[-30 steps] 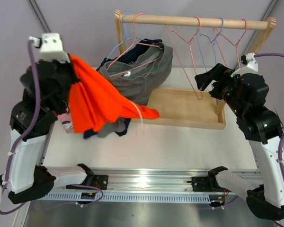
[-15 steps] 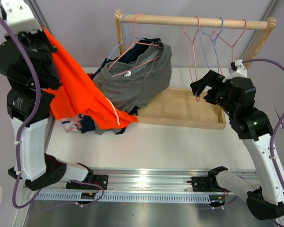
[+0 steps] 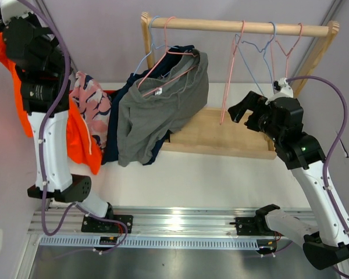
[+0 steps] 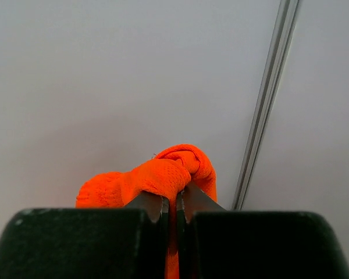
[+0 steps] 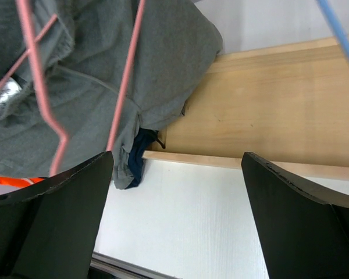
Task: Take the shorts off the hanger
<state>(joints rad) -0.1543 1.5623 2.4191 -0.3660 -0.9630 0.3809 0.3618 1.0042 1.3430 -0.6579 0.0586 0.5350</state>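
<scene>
My left gripper (image 4: 174, 200) is shut on a bunched fold of the bright orange shorts (image 4: 163, 174), held high at the far left; the orange cloth (image 3: 78, 139) hangs down behind the left arm. The pink, navy-patterned shorts (image 3: 91, 107) drape beside it. The grey shorts (image 3: 163, 104) hang on a pink hanger (image 3: 163, 58) at the rail's left end, with navy shorts (image 3: 117, 136) behind them. I see no black shorts. My right gripper (image 3: 244, 111) is open and empty, beside an empty pink hanger (image 3: 228, 78). In the right wrist view it (image 5: 175, 157) is above the white table, with the grey shorts (image 5: 104, 70) at upper left.
The wooden rail (image 3: 238, 26) stands on a wooden base (image 3: 227, 131) at the back. Empty blue (image 3: 257, 67) and pink (image 3: 288, 49) hangers hang at its right end. A blue hanger (image 3: 151, 35) hangs at the left end. A metal rail (image 3: 174, 224) runs along the near edge.
My left arm has lifted up and to the left, pulling the orange shorts off the pile and uncovering the pink patterned shorts. My right gripper has moved a little left toward the empty pink hanger.
</scene>
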